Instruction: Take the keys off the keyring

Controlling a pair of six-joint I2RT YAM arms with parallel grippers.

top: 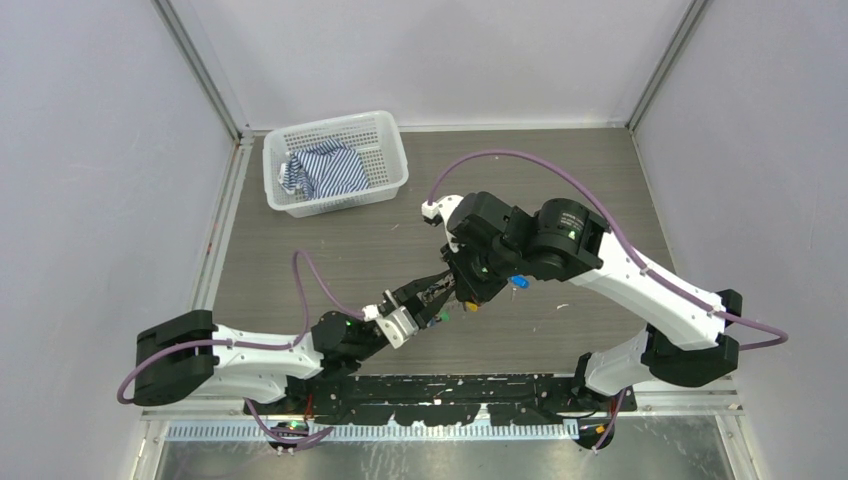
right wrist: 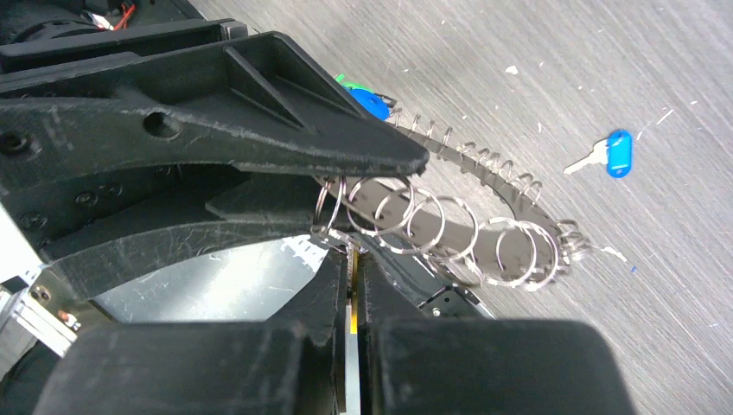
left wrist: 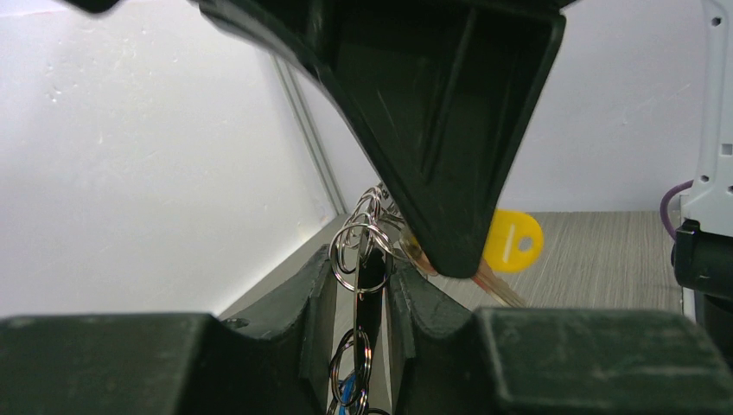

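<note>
The keyring (right wrist: 449, 226), a thin metal band strung with several small split rings, hangs above the table between both grippers. My left gripper (left wrist: 361, 277) is shut on it, and rings (left wrist: 359, 251) show between its fingers. Blue and green tags (right wrist: 372, 102) peek out behind the left fingers (right wrist: 259, 130). My right gripper (right wrist: 354, 259) is shut on a key with a round yellow head (left wrist: 515, 242), right beside the ring. In the top view the two grippers (top: 432, 297) (top: 462, 292) meet at mid-table. One key with a blue tag (right wrist: 615, 154) lies loose on the table.
A white mesh basket (top: 385, 125) holding a blue-striped cloth (top: 325, 170) stands at the back left. The loose blue-tagged key (top: 518, 282) lies just right of the grippers. White walls close in the table on three sides.
</note>
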